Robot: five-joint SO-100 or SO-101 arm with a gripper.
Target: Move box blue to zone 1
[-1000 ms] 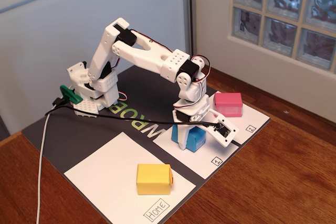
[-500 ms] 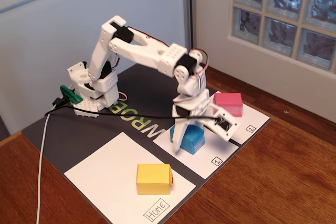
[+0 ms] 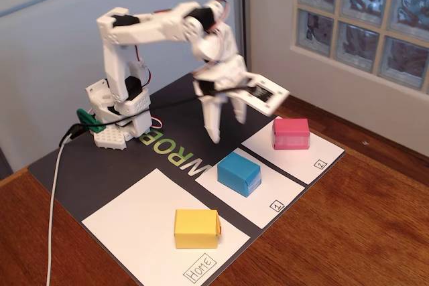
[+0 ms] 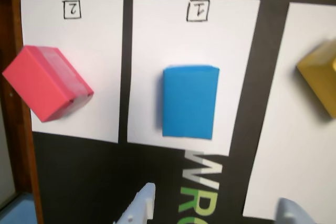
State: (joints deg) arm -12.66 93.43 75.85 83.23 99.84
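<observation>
Three paper panels are laid on a dark mat, which rests on a wooden table; items listed largest to smallest.

Arm, white: mounted at rear left of mat in fixed view, raised and folded fwd, wrist blurred.

Panel marked "Home": largest sheet, nearest the camera in fixed view. Occupied by yellow box, set near the label.

zone 1: middle sheet, boxed "1" at its corner. In wrist view it is seen at centre, numeral at top.

Panel marked "2": right-hand sheet in fixed view, left-hand in wrist view.

gripper: held in the air above the mat lettering, behind zone 1, fingers pointed down and spread wide apart, nothing between them. Both tips are seen at bottom edge of wrist view, well apart from all boxes.

box blue: seated on zone 1, resting flat, fully within the sheet; not touched by gripper. In wrist view it is located in lower half of the sheet, top face shown.

Pink box: seated on panel "2". In wrist view it is turned at an angle, overhanging the sheet's left edge.
</observation>
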